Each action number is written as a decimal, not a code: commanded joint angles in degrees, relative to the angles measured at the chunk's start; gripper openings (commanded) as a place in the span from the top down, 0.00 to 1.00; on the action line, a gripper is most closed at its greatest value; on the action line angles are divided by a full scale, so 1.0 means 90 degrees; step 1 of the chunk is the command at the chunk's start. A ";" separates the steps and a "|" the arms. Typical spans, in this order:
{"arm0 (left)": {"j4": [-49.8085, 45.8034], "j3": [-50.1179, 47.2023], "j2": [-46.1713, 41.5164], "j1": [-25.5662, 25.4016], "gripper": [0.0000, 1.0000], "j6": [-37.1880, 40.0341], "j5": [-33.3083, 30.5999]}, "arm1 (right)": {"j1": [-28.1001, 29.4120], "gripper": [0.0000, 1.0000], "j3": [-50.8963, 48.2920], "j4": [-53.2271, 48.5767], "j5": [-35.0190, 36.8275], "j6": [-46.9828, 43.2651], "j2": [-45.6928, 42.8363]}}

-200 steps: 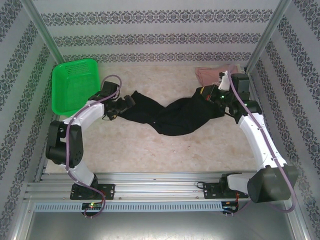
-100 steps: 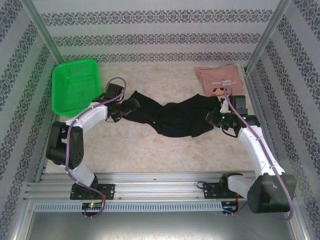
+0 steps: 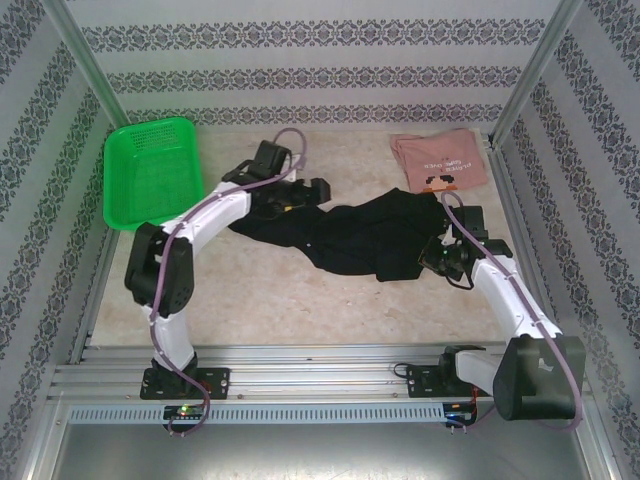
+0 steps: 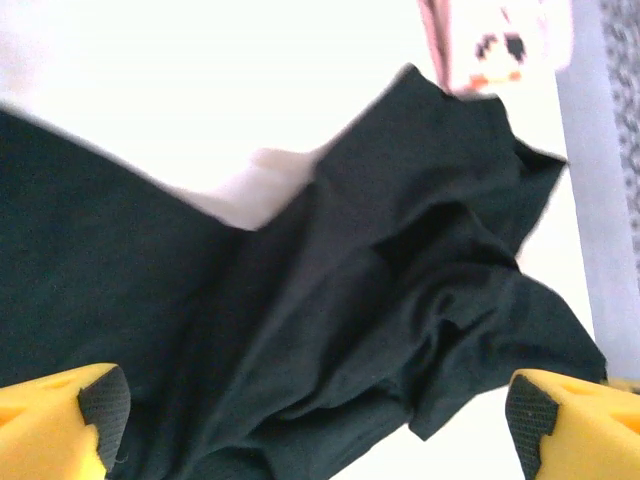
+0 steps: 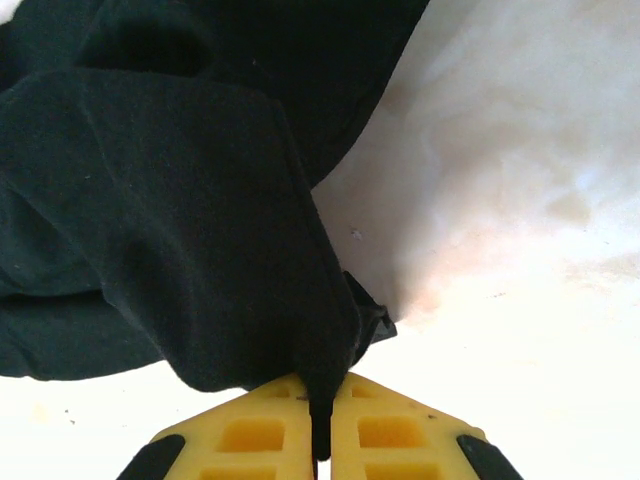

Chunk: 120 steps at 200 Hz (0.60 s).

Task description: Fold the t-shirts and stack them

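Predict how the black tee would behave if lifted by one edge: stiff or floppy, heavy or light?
Probably floppy: the black tee lies bunched in soft folds on the table. Lifted, it would likely sag and trail, as the cloth pinched in the right hand drapes limply. Probably thin and light: that fold fits between nearly closed fingers.

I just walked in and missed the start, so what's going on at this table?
Two robot arms are working on a crumpled black tee in the middle of the table. The right gripper is shut on a pinch of cloth at the tee's right end. The left gripper hovers open over its left half, holding nothing. A pink tee lies flat at the far right, and a green basket sits at the far left.
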 commanded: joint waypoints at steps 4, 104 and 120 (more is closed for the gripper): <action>-0.1123 0.0802 0.0708 -0.0285 0.09 0.1161 0.0184 | -0.0055 0.90 0.0244 0.0116 0.0009 -0.0043 -0.0001; -0.1962 0.2452 0.2480 -0.0685 0.36 0.1618 -0.0431 | -0.0055 0.89 0.0326 0.0184 -0.0428 -0.0007 -0.0019; -0.2026 0.2829 0.2778 -0.0685 0.61 0.1560 -0.0311 | -0.0053 0.89 0.0350 0.0252 -0.0508 0.0016 0.0008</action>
